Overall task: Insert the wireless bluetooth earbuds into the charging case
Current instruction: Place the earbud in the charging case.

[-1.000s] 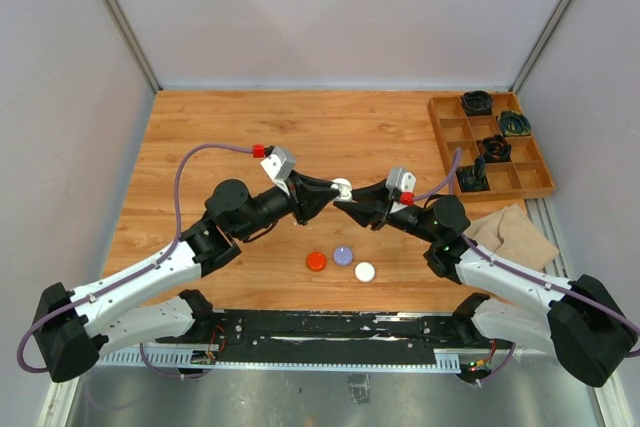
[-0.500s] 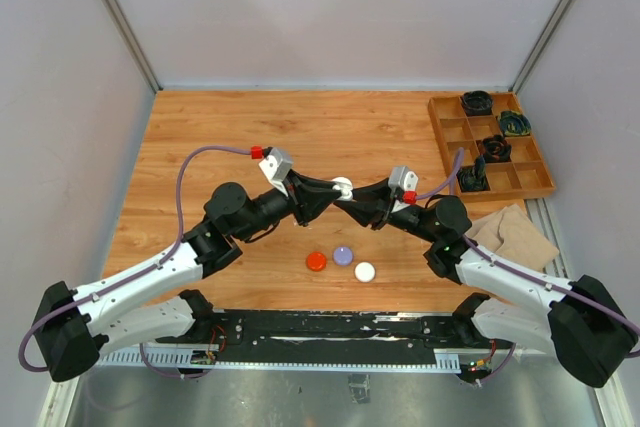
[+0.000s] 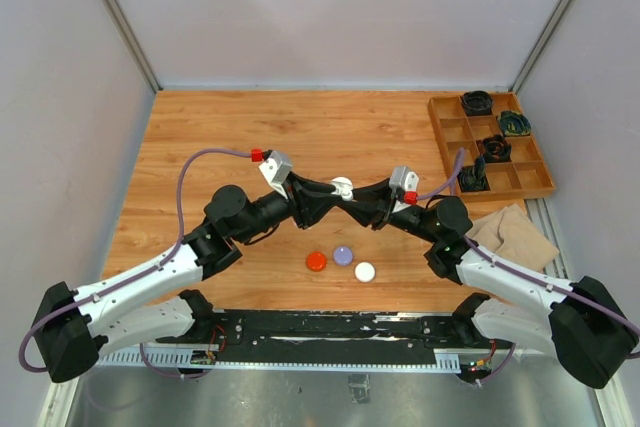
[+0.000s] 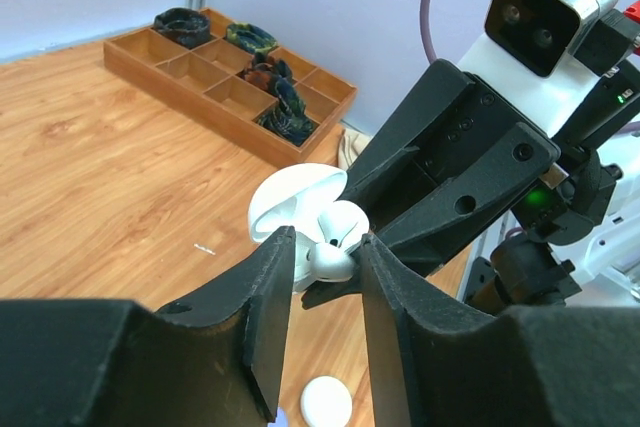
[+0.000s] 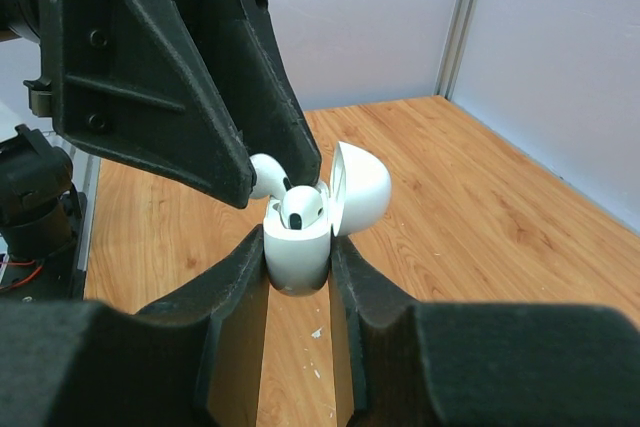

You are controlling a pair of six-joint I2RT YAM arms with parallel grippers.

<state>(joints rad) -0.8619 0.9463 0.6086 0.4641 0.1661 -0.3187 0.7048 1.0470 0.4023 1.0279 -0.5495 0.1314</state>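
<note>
Inside the charging case [image 5: 297,255], one earbud [image 5: 300,209] sits, its stem hidden.

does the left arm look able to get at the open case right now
Probably yes: the right arm holds the case by its base, lid flipped back, and the left arm is at its mouth, an earbud between its jaws; nothing blocks it.

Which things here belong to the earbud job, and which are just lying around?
Job: charging case, earbud seated in it, second earbud at its rim.
Lying about: red puck, lilac puck, white puck, wooden tray, cloth.
</note>
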